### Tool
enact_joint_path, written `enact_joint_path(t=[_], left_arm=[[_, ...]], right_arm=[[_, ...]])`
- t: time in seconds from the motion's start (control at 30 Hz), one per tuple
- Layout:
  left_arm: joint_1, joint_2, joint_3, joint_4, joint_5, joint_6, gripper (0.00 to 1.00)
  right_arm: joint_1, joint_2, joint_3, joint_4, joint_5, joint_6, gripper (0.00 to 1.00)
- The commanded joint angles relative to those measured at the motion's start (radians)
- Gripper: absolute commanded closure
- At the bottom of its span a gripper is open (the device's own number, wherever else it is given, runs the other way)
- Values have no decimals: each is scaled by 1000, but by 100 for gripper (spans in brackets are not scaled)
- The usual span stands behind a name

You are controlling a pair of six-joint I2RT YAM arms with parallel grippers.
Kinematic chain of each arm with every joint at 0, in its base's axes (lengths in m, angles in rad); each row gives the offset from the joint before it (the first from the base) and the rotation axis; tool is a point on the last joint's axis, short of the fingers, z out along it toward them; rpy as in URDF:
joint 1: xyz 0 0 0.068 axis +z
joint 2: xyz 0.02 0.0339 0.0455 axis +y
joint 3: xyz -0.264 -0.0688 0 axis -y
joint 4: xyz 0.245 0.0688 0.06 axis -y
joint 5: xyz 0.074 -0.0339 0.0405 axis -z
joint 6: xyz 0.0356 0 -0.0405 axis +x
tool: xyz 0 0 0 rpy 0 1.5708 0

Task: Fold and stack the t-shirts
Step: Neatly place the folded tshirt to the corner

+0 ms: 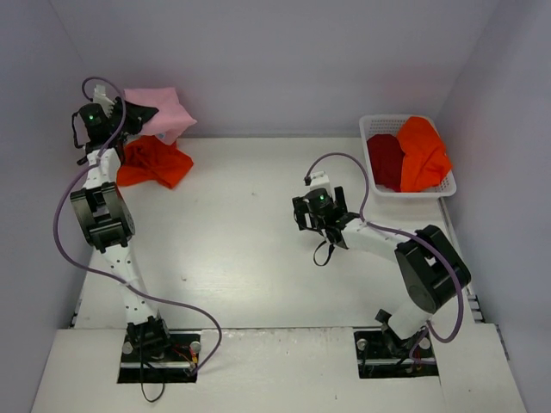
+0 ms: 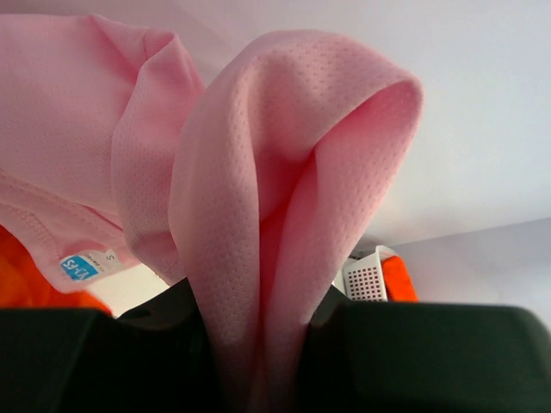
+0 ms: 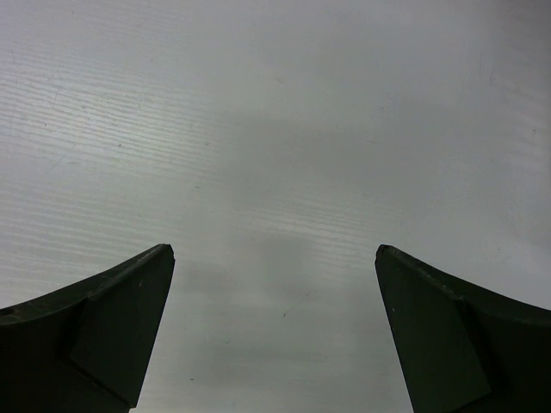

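Light pink mesh t-shirt [image 1: 164, 112] hangs clamped in the left gripper [image 1: 131, 114], far left, over a crumpled orange t-shirt [image 1: 153, 163]. White latticed plastic basket [image 1: 371, 121] holds a dark red t-shirt [image 1: 386, 160] and a second orange t-shirt [image 1: 424, 151]. Right gripper [image 3: 274, 258] gapes empty.

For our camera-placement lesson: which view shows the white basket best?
Top external: the whole basket shows, holding a dark red shirt and an orange shirt. Left wrist catches only a latticed corner behind the pink shirt; right wrist shows none of it.
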Motion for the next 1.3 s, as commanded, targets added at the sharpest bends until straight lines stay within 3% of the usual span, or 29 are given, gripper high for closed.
enact_joint_path(t=[0.0, 0.17, 0.47, 0.83, 1.13, 1.27], left_arm=[[-2, -29, 86, 53, 35, -12, 100], [-2, -18, 69, 80, 54, -21, 100], [-1, -72, -164, 246, 55, -70, 100], [4, -170, -385, 336, 35, -113, 100], [16, -191, -432, 367, 32, -131, 100], [36, -207, -437, 304, -6, -122, 100]], right_arm=[[7, -10, 35, 58, 7, 14, 0], [7, -16, 26, 58, 12, 14, 0], [8, -26, 17, 52, 9, 14, 0], [10, -53, -12, 44, 15, 14, 0], [11, -97, -38, 42, 9, 23, 0], [11, -105, -32, 29, 11, 20, 0]])
